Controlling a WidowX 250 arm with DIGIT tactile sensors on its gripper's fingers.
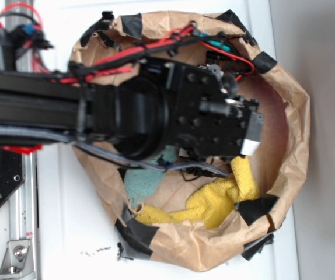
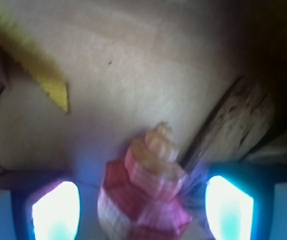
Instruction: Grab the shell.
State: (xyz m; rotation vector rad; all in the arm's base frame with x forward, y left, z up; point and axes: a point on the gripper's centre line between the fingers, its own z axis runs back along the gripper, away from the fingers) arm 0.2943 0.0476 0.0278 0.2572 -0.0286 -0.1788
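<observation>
The brown paper nest [image 1: 296, 116], a crumpled paper wall patched with black tape, rings the whole work area, and the black arm reaches into it from the side. Under the arm lie a yellow cloth [image 1: 214, 204] and a teal cloth [image 1: 139, 184], both off to one flank of the jaws; in the wrist view a corner of the yellow cloth shows well ahead of the jaws and to the left.

The driftwood [image 2: 238, 122], grey-brown and streaked, has its near end between the shell and the right jaw, slanting away ahead of it. It appears to touch or nearly touch the shell, though blur keeps me from saying which.

The gripper [image 2: 142, 210] stands open, its two glowing fingertips spread wide. The shell [image 2: 148, 185] sits directly between them, ridged whorls stacked, its narrow tip pointing forward out of the jaws. Neither fingertip touches it.

This reads as the end of the approach: the jaws already straddle the shell. The next move likely calls for closing squarely on the widest whorls, without catching the driftwood, then lifting.

No brand, label or writing can be read anywhere.
</observation>
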